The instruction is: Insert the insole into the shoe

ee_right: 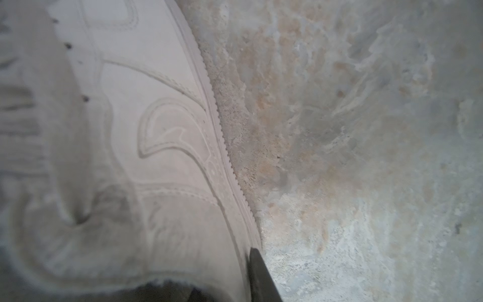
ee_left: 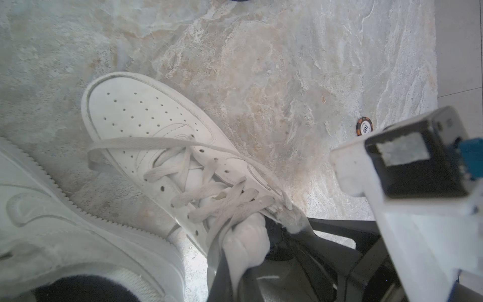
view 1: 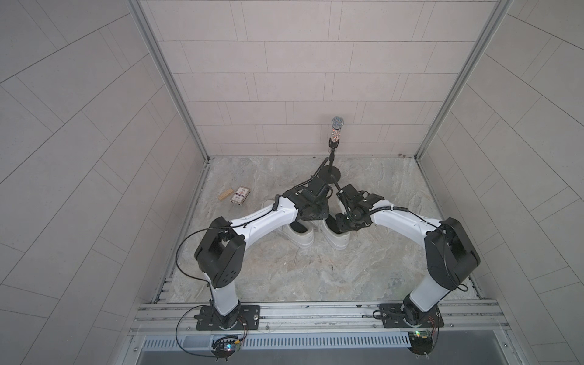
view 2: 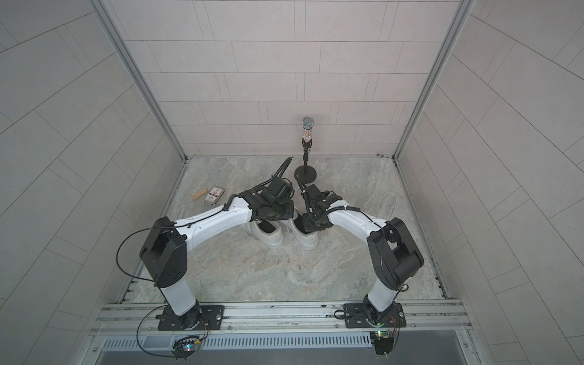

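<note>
Two white sneakers stand side by side mid-table in both top views. My left gripper (ee_left: 245,243) reaches across to the right-hand shoe (view 1: 337,240) and is shut on its white tongue (ee_left: 248,230) just behind the laces. My right gripper (ee_right: 222,282) straddles that shoe's (ee_right: 156,130) side wall at the collar. One dark finger (ee_right: 258,272) presses its outside, and a dim dark shape sits inside the opening. The left-hand shoe (view 1: 300,238) stands free with its dark opening showing. The insole is hidden.
A microphone (view 1: 337,126) on a round-based stand (view 1: 330,173) rises close behind both wrists. A card box (view 1: 239,194) and a wooden block (view 1: 225,195) lie at the far left. A poker chip (ee_left: 364,126) lies beyond the shoe. Tiled walls enclose three sides.
</note>
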Robot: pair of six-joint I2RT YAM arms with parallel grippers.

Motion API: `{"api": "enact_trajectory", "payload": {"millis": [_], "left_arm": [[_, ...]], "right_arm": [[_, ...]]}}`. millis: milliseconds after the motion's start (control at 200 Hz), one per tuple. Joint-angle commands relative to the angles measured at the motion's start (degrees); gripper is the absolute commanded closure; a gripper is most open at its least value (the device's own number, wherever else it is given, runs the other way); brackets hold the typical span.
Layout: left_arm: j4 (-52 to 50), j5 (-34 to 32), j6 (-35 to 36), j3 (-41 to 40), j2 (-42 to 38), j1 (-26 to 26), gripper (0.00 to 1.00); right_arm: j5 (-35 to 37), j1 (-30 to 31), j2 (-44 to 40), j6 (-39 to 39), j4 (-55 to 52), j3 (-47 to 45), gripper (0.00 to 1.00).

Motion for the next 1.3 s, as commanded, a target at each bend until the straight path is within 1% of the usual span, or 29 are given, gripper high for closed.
{"api": "enact_trajectory", "payload": {"millis": [0,75,150,175,205,295,375,470,525,585,650,690,770,871,986,1026,1076,1126,1131,1176,1186,1196,1201,1211,1226,1231,1256,1266,1296], "left_arm": [[3.7,-3.4,2.0,1.5,-0.9,1.1,1.00],[5.6,-1.7,4.1,1.7,-0.1,1.1,1.00],[7.1,-0.1,5.4,1.6,0.1,1.1,1.00],[7.3,0.0,5.7,1.5,-0.1,1.1,1.00],[7.4,0.2,5.9,1.2,-0.2,1.1,1.00],[8.0,1.7,6.6,0.5,-0.4,1.1,1.00],[8.6,2.7,6.8,-0.1,-0.5,1.1,1.00],[8.9,2.6,6.7,-0.1,-0.5,1.1,1.00],[8.6,2.2,6.8,0.3,-0.5,1.1,1.00],[8.2,1.6,7.2,0.6,-0.5,1.1,1.00],[7.8,1.1,7.6,0.7,-0.5,1.1,1.00],[7.7,0.9,7.6,0.5,-0.6,1.1,1.00],[7.7,0.5,7.7,-0.1,-0.7,1.1,1.00],[7.7,0.4,7.7,-0.8,-0.8,1.2,1.00],[7.4,1.8,8.0,-0.8,-0.7,1.2,1.00],[6.5,2.3,8.3,-0.5,-0.7,1.2,0.89],[5.9,2.4,8.4,-0.8,-1.5,1.1,0.71],[5.4,2.0,8.9,-1.6,-2.9,1.2,0.57],[5.4,1.9,8.9,-1.6,-3.2,1.2,0.54],[5.4,1.7,10.4,-2.5,-5.4,1.4,0.44],[5.4,1.6,10.8,-2.7,-5.9,1.4,0.42],[5.4,1.6,11.1,-2.8,-6.5,1.5,0.40],[5.4,1.6,11.3,-2.9,-6.8,1.5,0.39],[5.5,1.6,11.5,-3.1,-7.4,1.6,0.35],[5.8,1.7,12.1,-3.3,-8.2,1.7,0.18],[5.9,1.8,12.3,-3.4,-8.6,1.8,0.14],[6.7,2.3,13.5,-3.8,-10.2,2.0,0.03],[7.0,2.4,13.9,-4.0,-10.7,2.1,0.01],[8.2,2.6,15.0,-4.5,-12.7,2.7,0.00]], "right_arm": [[-1.4,-0.5,1.4,2.3,-4.1,1.1,0.80],[-3.7,-0.6,0.2,2.5,0.2,1.4,0.73],[-2.9,-0.6,-0.2,1.4,3.6,1.9,0.55],[-2.4,-0.7,0.2,0.9,4.2,2.2,0.51],[-2.0,-0.9,0.9,0.1,4.7,2.8,0.49],[0.0,-1.2,3.6,-1.8,6.9,3.2,0.49],[0.5,-1.3,5.7,-2.7,9.3,2.5,0.56],[-0.2,-0.9,7.0,-1.7,10.3,0.6,0.68],[-0.7,0.0,6.1,-0.5,10.8,-1.4,0.70],[-0.7,1.5,4.5,0.7,10.4,-2.9,0.66],[-0.9,2.4,2.2,1.9,9.7,-3.3,0.54],[-0.4,2.5,0.8,2.5,9.5,-3.2,0.49],[2.0,1.8,-1.2,1.8,8.9,-1.8,0.46],[2.9,-0.2,-0.8,0.8,8.1,-0.1,0.45],[1.8,-1.5,0.2,0.0,8.9,-0.4,0.45],[1.0,-1.6,0.1,0.1,9.5,-0.9,0.45],[0.2,-1.7,-1.0,0.4,10.1,-1.7,0.44],[-0.7,-1.9,-3.3,0.4,11.5,-3.1,0.42],[-0.7,-1.9,-3.7,0.5,11.7,-3.1,0.41],[-0.9,-2.0,-6.4,0.3,12.6,-4.1,0.37],[-0.9,-2.0,-7.1,0.1,12.7,-4.2,0.34],[-0.8,-2.1,-7.8,0.0,12.8,-4.2,0.15],[-0.8,-2.1,-8.2,-0.1,12.8,-4.3,0.07],[-0.8,-2.2,-8.8,-0.3,12.7,-4.3,0.01],[-0.6,-2.3,-9.8,-0.6,12.7,-4.4,0.00],[-0.5,-2.4,-10.1,-0.6,12.7,-4.4,0.00],[0.0,-2.6,-11.7,-1.1,12.6,-4.5,0.01],[0.4,-2.7,-12.6,-1.1,12.5,-4.5,0.00],[1.3,-2.9,-14.5,-1.6,12.5,-4.7,0.00]]}}
